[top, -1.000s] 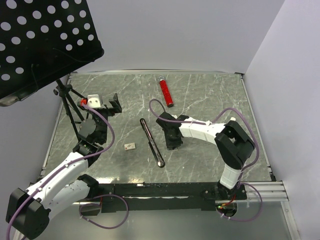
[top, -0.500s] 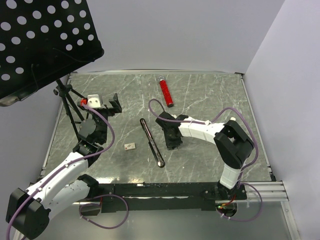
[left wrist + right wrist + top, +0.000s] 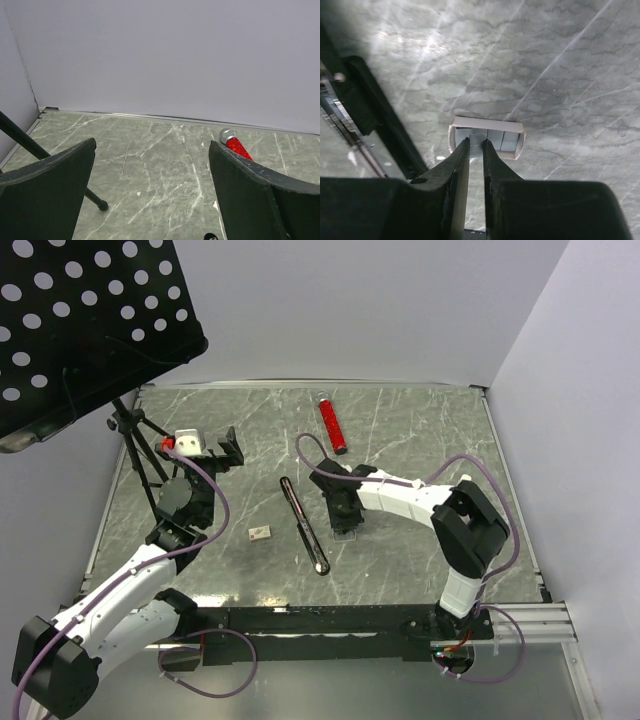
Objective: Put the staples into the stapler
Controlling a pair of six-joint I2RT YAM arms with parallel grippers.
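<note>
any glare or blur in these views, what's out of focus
Right wrist: glare patch on the table at upper left; the right fingers, near the lens, are soft and almost black, the staples sharp. Left wrist: even light, dark left fingers soft-edged. Top: evenly lit, faint shadows, no strong glare.

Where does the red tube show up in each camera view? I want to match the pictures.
Top external: the red tube lies at the far middle of the table, near the back wall.
Left wrist: the red tube is right of centre, partly hidden.
Right wrist: not in it.
Shared landmark: the grey marbled table, in all three views.
</note>
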